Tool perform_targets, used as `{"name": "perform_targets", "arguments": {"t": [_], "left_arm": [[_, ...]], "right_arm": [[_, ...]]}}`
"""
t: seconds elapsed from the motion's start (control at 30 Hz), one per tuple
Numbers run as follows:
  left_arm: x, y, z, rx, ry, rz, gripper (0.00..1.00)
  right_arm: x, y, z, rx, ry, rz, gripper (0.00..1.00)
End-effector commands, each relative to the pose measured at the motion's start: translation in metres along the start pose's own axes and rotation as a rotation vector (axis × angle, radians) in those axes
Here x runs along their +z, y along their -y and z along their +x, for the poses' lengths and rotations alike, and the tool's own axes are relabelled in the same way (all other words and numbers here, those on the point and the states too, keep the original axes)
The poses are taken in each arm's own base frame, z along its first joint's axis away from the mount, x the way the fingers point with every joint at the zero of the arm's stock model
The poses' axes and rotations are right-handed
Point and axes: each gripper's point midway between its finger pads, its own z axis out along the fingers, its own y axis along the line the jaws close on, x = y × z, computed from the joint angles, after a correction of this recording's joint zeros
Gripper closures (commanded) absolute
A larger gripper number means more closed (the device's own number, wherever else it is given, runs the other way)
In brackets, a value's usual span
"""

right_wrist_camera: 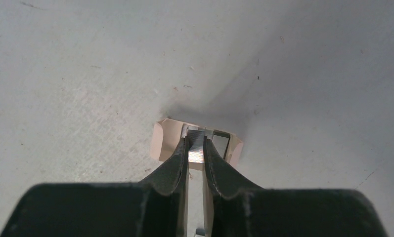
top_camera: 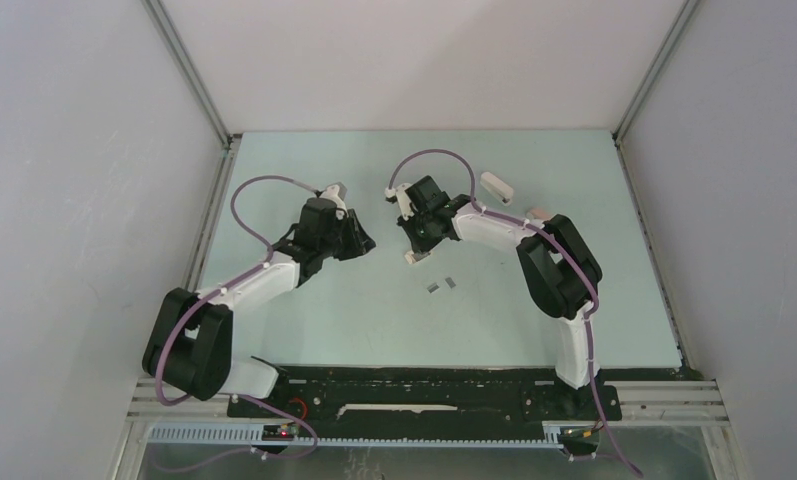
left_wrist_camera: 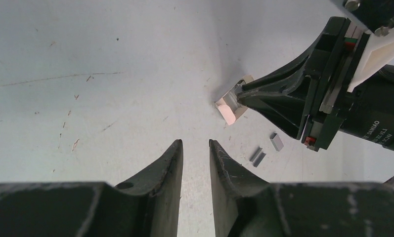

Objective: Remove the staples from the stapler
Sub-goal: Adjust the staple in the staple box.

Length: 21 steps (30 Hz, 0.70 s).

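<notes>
Top view: right gripper point(top_camera: 412, 250) low at table centre, at small open pale box point(top_camera: 411, 259), likely putting staples in it. Left gripper point(top_camera: 367, 243) just beside, facing it. Two strips of staples point(top_camera: 450, 282) lie loose on table, near box, on its near side.

Left wrist: left fingers slightly parted, nothing between; seemingly waiting to assist.

Right wrist: fingertips pinch silvery part inside box, perhaps strip of staples; too blurred to be sure.

Pale green table point(top_camera: 304, 330) scuffed; plain white walls point(top_camera: 74, 200) around.

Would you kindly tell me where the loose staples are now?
Top view: the staples lie mid-table, just near-side of the small box under the right gripper.
</notes>
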Motion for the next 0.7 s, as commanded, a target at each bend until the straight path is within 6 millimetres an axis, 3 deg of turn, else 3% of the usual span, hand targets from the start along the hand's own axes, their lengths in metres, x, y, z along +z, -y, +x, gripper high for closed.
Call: {"name": "perform_targets", "arguments": {"t": [0.0,0.67], "left_arm": [[-0.005,0.001,-0.007,-0.009,0.038,0.009,0.68],[-0.005,0.004,-0.012,-0.009,0.062,0.023,0.68]], "right_arm": [[0.001,0.001,-0.003,0.020,0.016,0.011,0.96],[0.010,0.001,0.007,0.028,-0.010,0.007,0.94]]}}
